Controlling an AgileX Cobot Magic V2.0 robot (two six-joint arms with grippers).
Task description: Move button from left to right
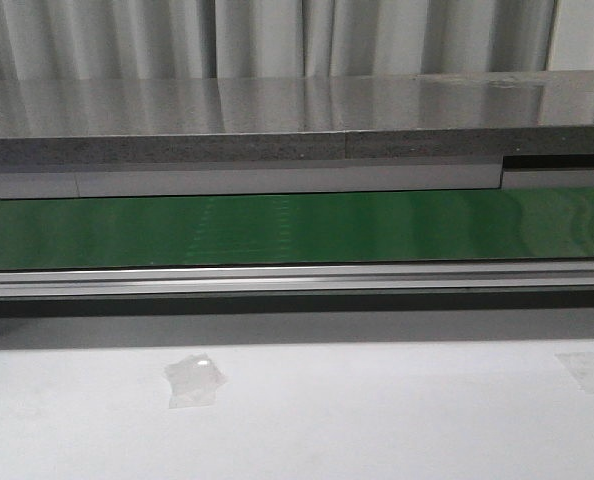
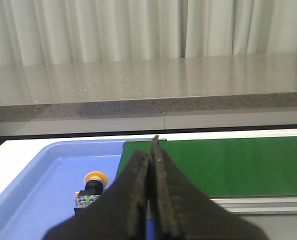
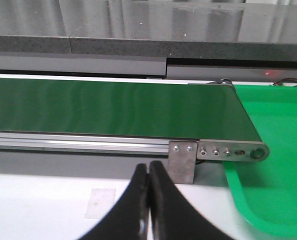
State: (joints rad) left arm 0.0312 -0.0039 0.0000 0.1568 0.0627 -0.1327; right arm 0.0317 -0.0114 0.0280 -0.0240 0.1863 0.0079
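Note:
The button [image 2: 90, 189], with a round orange-yellow cap on a black body bearing a pale mark, lies in a blue tray [image 2: 33, 190] at the left end of the green belt [image 2: 228, 165]. My left gripper [image 2: 151, 150] is shut and empty, held level and high, well back in front of the button and tray. My right gripper [image 3: 148, 170] is shut and empty over the white table, in front of the belt's right end [image 3: 218, 150]. Neither gripper nor the button shows in the front view.
The green conveyor belt [image 1: 297, 228] runs across the front view with an aluminium rail [image 1: 297, 280] before it and a grey stone ledge [image 1: 277, 125] behind. A green tray [image 3: 268, 165] stands at the belt's right end. Tape patches [image 1: 194, 380] mark the white table.

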